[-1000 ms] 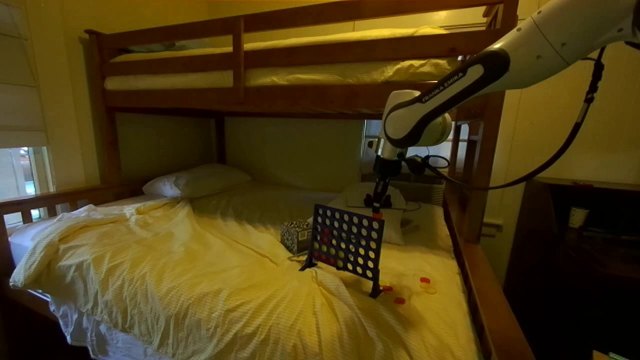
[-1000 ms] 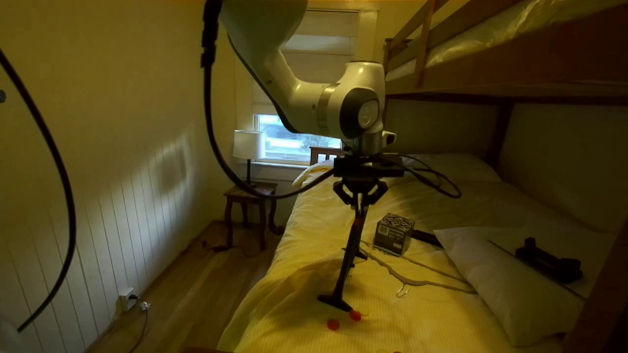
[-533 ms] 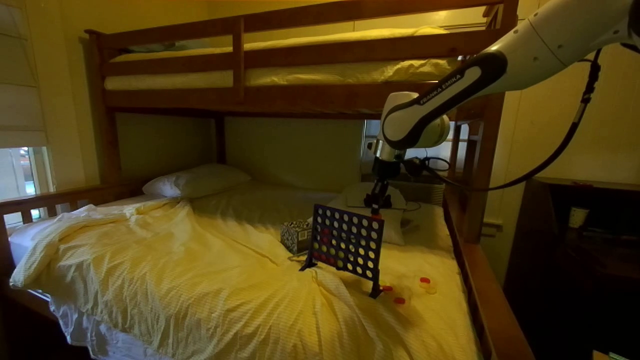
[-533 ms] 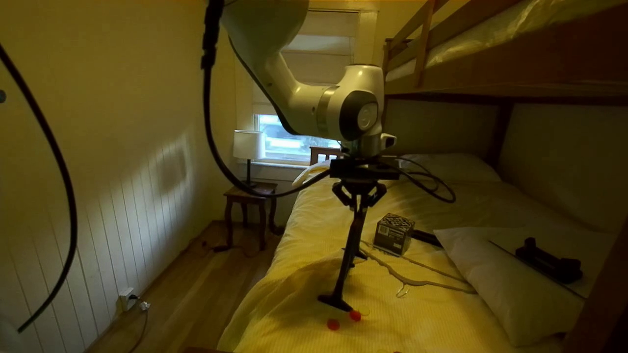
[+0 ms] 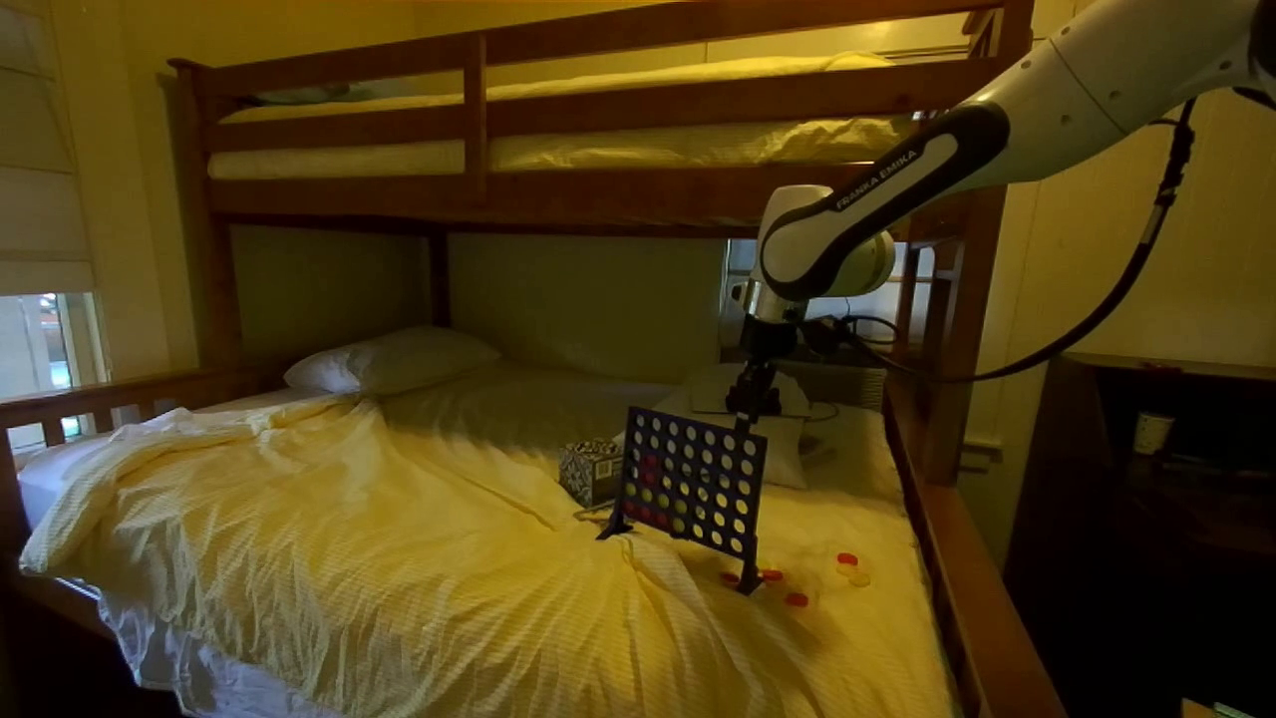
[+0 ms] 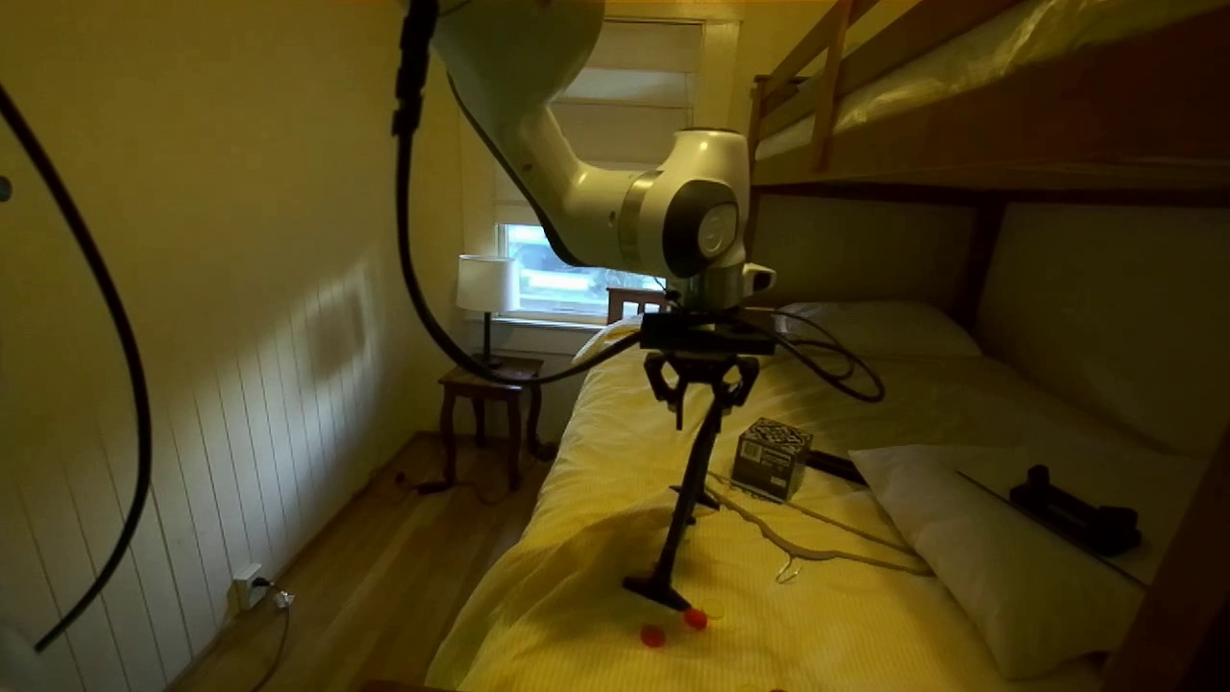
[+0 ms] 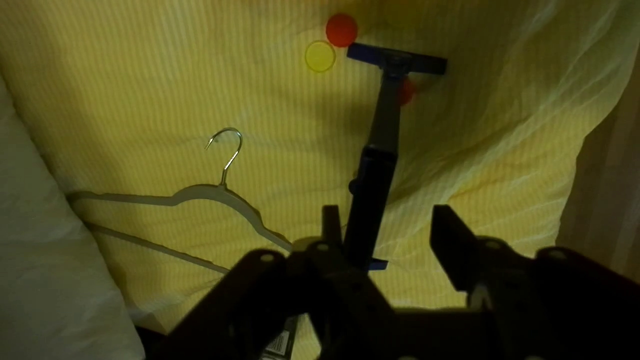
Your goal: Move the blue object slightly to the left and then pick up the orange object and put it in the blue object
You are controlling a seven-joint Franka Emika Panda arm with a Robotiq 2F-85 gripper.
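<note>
Your pincer (image 7: 386, 214) stands wide, fingers apart, at the top edge of the dark-blue four-in-a-row game rack (image 5: 694, 484), upright on the yellow-covered bed (image 5: 449, 588). In the wrist view, the rack partly hides a red disc (image 7: 408, 92); a yellow disc (image 7: 320, 56) lies near its foot.

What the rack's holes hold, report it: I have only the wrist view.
Observer: In an exterior view, red discs and yellow discs sit in holes of the rack, toward the end farther from the gripper.
Operator: I count two loose red discs on the yellow cover. Give me yours.
Observer: An exterior view shows four.
Operator: Next, name anything above that cover.
Observer: An upper bunk stands over part of it.
</note>
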